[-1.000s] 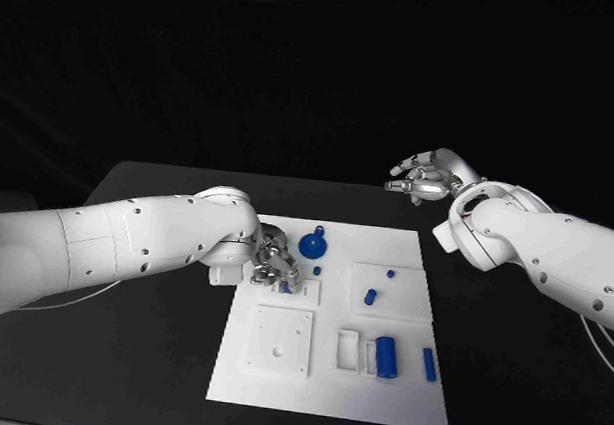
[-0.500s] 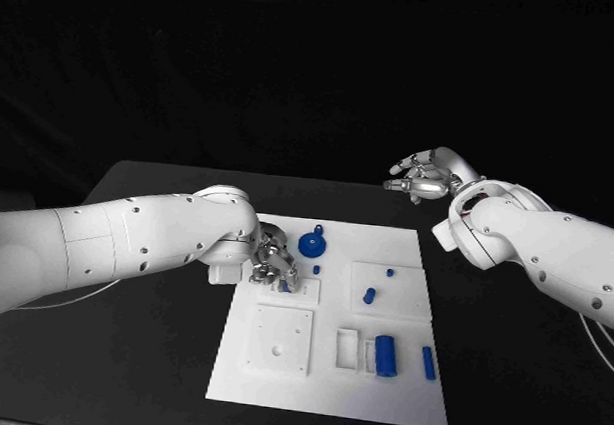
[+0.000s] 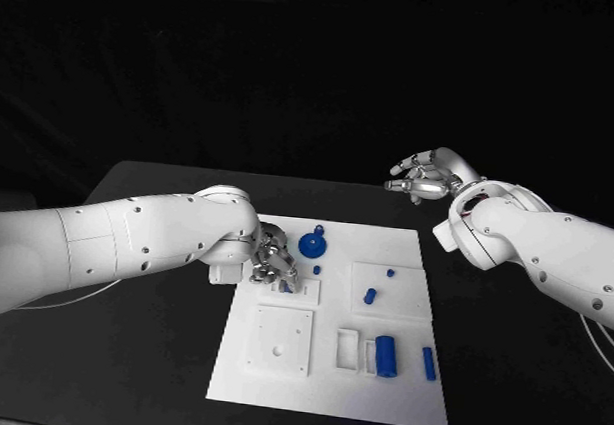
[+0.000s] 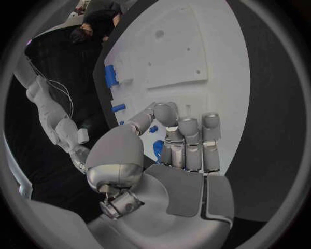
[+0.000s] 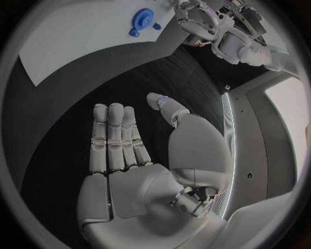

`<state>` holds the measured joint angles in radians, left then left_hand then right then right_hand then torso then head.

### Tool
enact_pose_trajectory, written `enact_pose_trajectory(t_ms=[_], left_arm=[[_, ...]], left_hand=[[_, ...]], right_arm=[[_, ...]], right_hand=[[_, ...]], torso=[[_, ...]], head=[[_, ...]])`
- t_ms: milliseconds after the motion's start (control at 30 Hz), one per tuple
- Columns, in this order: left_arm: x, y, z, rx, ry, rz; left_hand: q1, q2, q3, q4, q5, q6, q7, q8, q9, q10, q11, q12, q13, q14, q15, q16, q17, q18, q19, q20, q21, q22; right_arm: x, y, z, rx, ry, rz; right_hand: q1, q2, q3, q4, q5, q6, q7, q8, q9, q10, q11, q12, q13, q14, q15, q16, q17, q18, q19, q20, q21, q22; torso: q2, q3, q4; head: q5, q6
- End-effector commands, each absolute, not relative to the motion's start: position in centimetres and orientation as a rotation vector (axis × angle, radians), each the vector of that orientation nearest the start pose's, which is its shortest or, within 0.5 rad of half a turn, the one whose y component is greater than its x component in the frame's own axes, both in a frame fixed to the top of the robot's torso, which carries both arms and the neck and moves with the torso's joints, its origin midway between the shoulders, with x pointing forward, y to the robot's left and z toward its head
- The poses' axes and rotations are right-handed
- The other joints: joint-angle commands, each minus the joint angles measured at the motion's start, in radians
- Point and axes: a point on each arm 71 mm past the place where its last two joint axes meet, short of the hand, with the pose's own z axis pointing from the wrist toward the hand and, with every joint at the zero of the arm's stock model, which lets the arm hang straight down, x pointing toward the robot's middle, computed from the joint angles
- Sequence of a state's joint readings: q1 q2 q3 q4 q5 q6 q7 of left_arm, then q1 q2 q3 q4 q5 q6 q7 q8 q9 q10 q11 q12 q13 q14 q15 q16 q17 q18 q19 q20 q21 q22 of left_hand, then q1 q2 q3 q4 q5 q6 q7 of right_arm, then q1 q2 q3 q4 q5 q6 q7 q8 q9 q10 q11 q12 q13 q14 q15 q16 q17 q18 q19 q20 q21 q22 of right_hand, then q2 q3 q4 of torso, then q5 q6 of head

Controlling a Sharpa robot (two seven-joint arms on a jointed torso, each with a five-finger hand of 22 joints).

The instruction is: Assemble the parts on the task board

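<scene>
Head view is showing no readable writing on the smooth white task board (image 3: 378,399). Left hand (image 3: 273,263) is curling over a small blue part (image 3: 286,287) at a raised square block; whether it is pinching is unclear. Right hand (image 3: 424,175) is hovering beyond the table, fingers spread.

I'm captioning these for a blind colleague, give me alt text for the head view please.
The left hand works over a small blue part on the white task board, while the right hand hovers open beyond the board's far corner. More blue parts lie across the board.
</scene>
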<state>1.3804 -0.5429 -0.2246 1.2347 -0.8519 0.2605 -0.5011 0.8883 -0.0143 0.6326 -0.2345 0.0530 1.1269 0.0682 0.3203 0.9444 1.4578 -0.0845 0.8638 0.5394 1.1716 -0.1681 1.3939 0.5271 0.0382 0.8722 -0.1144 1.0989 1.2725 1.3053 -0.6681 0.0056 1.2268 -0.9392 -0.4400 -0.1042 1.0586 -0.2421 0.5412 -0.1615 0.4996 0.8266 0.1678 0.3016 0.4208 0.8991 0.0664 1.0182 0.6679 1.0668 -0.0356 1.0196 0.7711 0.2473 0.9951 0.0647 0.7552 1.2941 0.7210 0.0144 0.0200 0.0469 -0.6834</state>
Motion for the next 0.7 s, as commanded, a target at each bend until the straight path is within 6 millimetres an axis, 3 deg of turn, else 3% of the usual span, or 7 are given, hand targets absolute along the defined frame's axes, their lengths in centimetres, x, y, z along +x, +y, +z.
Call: enact_pose_trajectory(t_ms=[33, 700], left_arm=[[52.46, 15.02, -21.78, -0.146, 2.47, -0.41], [52.57, 15.24, -21.69, -0.179, 2.462, -0.424]], left_hand=[[0.004, 0.012, -0.002, 0.002, -0.002, 0.091, -0.069, -0.006, -0.003, -0.028, -0.021, 0.006, 0.002, -0.016, -0.022, 0.004, 0.002, 0.004, 0.009, -0.148, -0.004, 0.001], [0.009, 0.012, -0.001, 0.001, 0.0, 0.087, -0.064, -0.026, -0.013, -0.039, -0.018, 0.014, 0.006, -0.023, -0.025, 0.007, 0.002, 0.003, 0.007, -0.148, -0.004, 0.003]], right_arm=[[56.4, -21.24, -13.13, 0.432, 1.537, 0.764], [56.39, -21.25, -13.24, 0.431, 1.544, 0.765]], right_hand=[[-0.001, 0.01, 0.001, -0.004, 0.005, 0.0, 0.008, 0.003, -0.001, -0.01, 0.0, 0.006, -0.002, -0.006, -0.001, 0.003, -0.001, 0.014, 0.005, 0.002, -0.004, -0.001], [-0.001, 0.012, 0.002, -0.004, 0.006, 0.0, 0.009, 0.003, -0.001, -0.01, 0.0, 0.007, -0.004, -0.007, -0.001, 0.004, -0.002, 0.014, 0.005, 0.002, -0.005, 0.001]], torso=[[0.0, -0.0005, -0.0003], [0.0, 0.0, 0.0003]], head=[[-0.001, 0.001], [-0.003, 0.002]])
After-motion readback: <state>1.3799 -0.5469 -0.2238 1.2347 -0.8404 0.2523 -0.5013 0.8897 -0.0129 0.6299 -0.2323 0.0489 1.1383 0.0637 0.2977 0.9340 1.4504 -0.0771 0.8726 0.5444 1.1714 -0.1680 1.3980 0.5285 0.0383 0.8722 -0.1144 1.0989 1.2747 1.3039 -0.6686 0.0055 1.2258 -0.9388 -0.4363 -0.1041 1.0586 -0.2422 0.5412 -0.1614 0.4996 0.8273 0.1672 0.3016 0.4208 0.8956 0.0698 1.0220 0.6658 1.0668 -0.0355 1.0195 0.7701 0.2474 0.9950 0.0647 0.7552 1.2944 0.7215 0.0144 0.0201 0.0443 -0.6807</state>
